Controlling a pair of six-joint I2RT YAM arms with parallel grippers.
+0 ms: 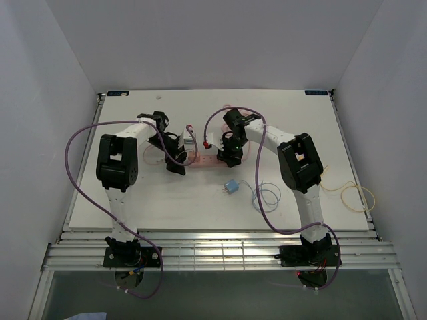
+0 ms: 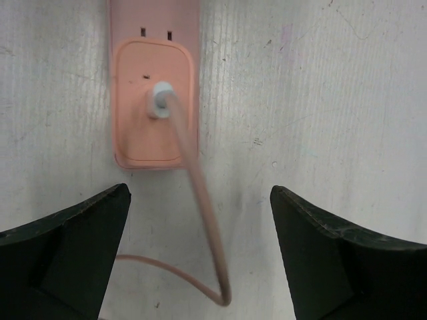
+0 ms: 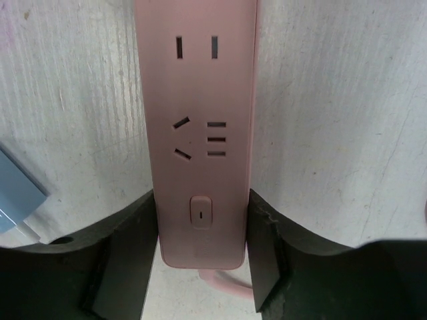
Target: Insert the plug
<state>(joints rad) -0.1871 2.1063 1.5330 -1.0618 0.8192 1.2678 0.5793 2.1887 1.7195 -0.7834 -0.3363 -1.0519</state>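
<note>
A pink plug (image 2: 152, 107) with a white collar and a pink cord (image 2: 200, 220) sits flat against the end of the pink power strip (image 2: 155, 20). My left gripper (image 2: 199, 193) is open just behind it, and only the cord passes between its fingers (image 2: 67, 253). My right gripper (image 3: 202, 227) is opening around the switch end of the power strip (image 3: 200, 100), one finger against each long side. In the top view the strip (image 1: 200, 162) lies between the left gripper (image 1: 179, 160) and the right gripper (image 1: 225, 155).
A blue adapter (image 1: 231, 187) with a thin white coiled cable (image 1: 265, 195) lies in front of the strip, and its corner (image 3: 17, 193) shows at the left of the right wrist view. A yellow loop (image 1: 357, 195) lies near the table's right edge.
</note>
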